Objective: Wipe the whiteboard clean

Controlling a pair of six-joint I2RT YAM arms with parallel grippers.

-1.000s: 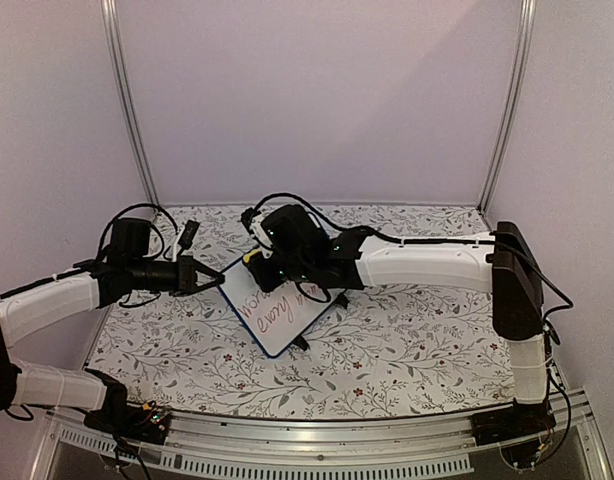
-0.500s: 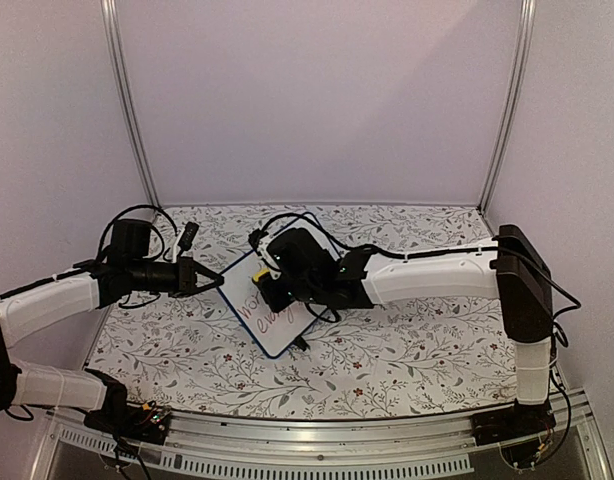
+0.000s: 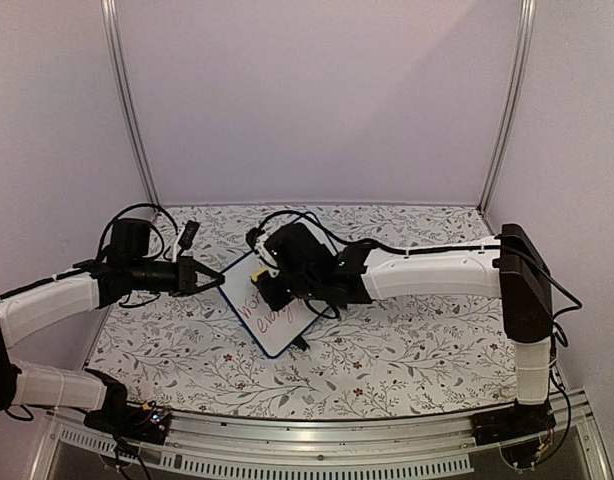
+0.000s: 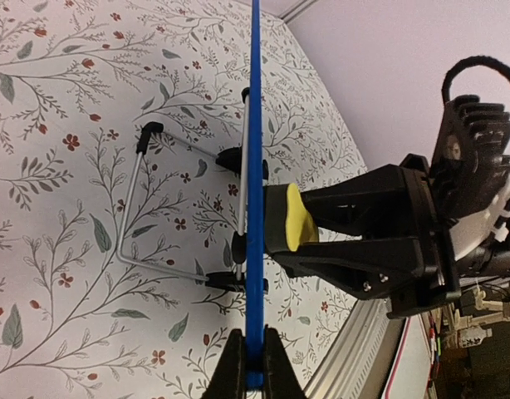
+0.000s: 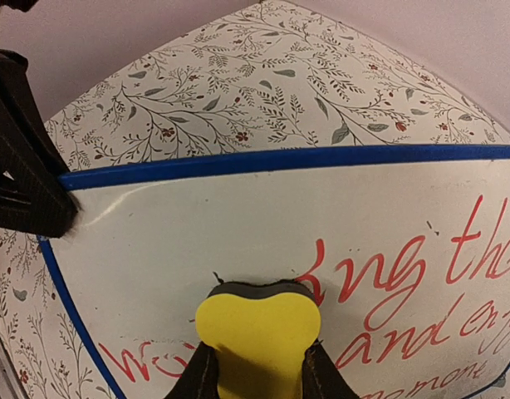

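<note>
Our left gripper [image 4: 253,353] pinches the whiteboard [image 5: 197,224] at its frame; right gripper [image 5: 253,370], clamped on the eraser [image 5: 257,328], seemingly touches its face.

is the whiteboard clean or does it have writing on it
Written on: red handwriting runs across the whiteboard on both sides of the yellow eraser pressed against it.

The whiteboard [image 3: 277,330] stands tilted on the surface [image 3: 417,345], with its wire stand [image 4: 134,208] behind it. The left tool [image 3: 215,282] clamps the whiteboard's left edge. In front of the whiteboard, the right tool [image 5: 257,376] presses an eraser [image 5: 257,328] against its face, near that edge.
</note>
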